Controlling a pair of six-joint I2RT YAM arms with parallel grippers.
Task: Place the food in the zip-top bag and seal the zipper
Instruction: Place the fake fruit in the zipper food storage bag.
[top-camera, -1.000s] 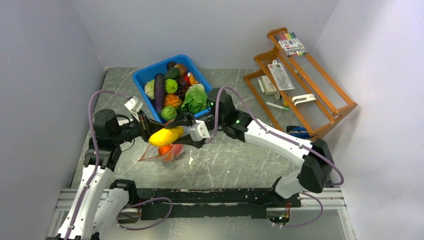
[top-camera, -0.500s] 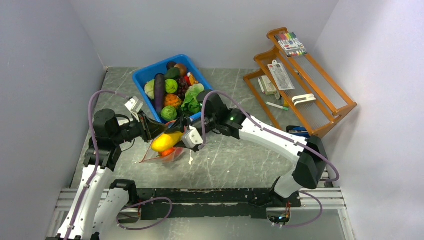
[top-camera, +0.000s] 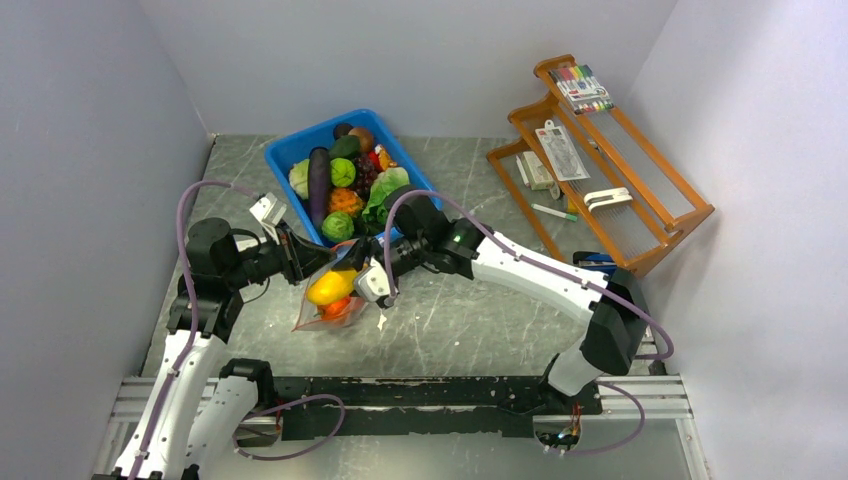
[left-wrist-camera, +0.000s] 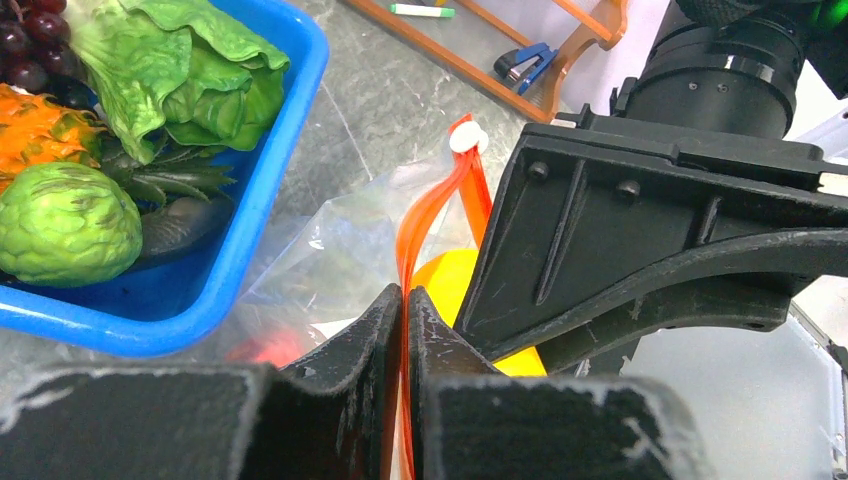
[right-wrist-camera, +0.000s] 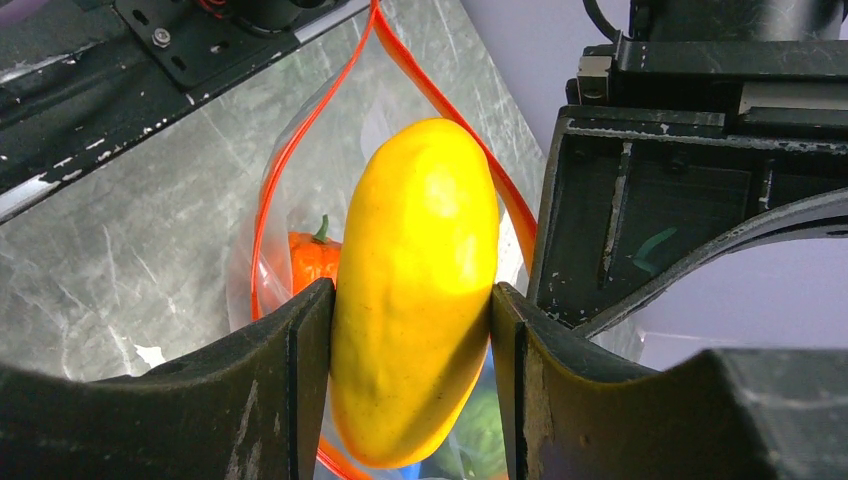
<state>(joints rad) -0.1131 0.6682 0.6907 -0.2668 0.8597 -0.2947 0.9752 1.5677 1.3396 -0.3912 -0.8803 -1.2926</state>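
One yellow fruit, clamped between the two fingers of the right gripper, hangs at the open mouth of the single zip-top bag, its long axis running along the fingers, far end toward the bag. One orange-red pepper lies inside. The left gripper is pinched together on the zipper, whose strip bows into a loop. The left claw's black body crowds just beside the fruit. Behind, one blue tray holds the remaining food, among it one purple eggplant; one wooden rack stands well apart at right.
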